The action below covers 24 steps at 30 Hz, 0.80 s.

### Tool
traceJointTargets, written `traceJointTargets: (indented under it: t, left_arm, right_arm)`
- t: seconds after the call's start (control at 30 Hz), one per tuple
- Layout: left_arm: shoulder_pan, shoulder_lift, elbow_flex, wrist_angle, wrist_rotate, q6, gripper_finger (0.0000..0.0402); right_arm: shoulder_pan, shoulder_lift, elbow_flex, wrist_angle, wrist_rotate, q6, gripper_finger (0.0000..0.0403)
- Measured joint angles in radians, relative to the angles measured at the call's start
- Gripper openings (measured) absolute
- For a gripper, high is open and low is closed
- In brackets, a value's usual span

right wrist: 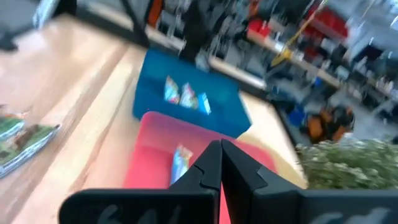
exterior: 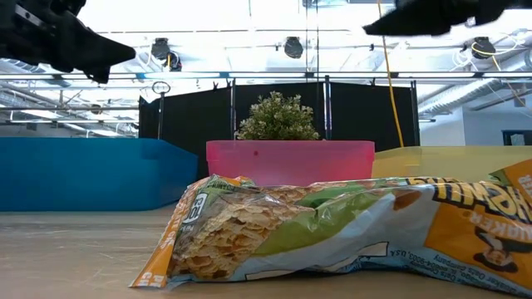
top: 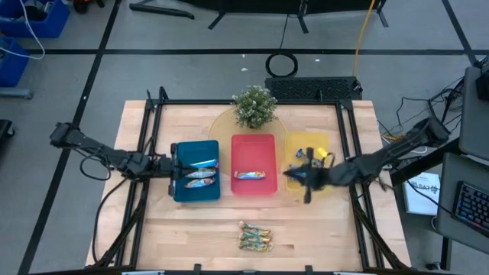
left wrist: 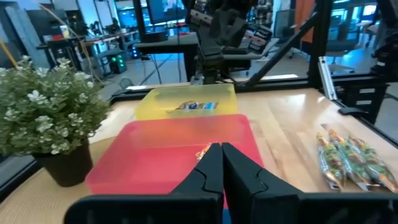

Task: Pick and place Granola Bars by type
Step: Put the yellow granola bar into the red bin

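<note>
While three tan-and-green granola bars lie loose on the wooden table at six o'clock, the other bars are already sorted into three trays across its middle. We see three shiny blue bars in the blue tray at nine o'clock, one blue-and-orange bar in the red tray at centre, and a bar or two in the yellow tray at three o'clock. A potted plant stands at twelve.

The left gripper hangs at the blue tray's nine o'clock edge, fingers pressed together with nothing between them. The right gripper hovers between the red and yellow trays, also closed and empty.

We judge both arms are between picks, with the loose group as the remaining work. Next, one arm needs to swing toward six o'clock, spread its fingers, come down on a single bar and lift it clear of its neighbours. Which tray suits this kind, we cannot tell.
</note>
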<state>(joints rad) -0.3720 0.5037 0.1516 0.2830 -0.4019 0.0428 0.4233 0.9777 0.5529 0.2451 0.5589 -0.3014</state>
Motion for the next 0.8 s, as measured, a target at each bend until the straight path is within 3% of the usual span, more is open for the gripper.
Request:
traceJointTargets:
  t: [0.17, 0.3, 0.37, 0.6, 0.8]
  left_arm:
    - [-0.016, 0.000, 0.000, 0.007, -0.024, 0.036, 0.0014]
    - [-0.016, 0.000, 0.000, 0.006, -0.053, 0.034, 0.0024]
    - [-0.016, 0.000, 0.000, 0.007, -0.063, 0.036, 0.0023]
    - [-0.016, 0.006, -0.011, 0.004, -0.106, 0.027, 0.0005]
    - [-0.015, 0.006, -0.021, 0.006, -0.102, 0.079, 0.0020]
  right_arm:
    - [0.089, 0.309, 0.326, -0.308, 0.094, 0.198, 0.0000]
    - [0.124, 0.532, 0.554, -0.566, 0.077, 0.431, 0.0000]
    - [0.135, 0.636, 0.643, -0.630, 0.015, 0.500, 0.0000]
    - [0.164, 0.861, 0.775, -0.539, -0.200, 0.636, 0.0000]
    - [0.174, 0.925, 0.775, -0.494, -0.172, 0.703, 0.0024]
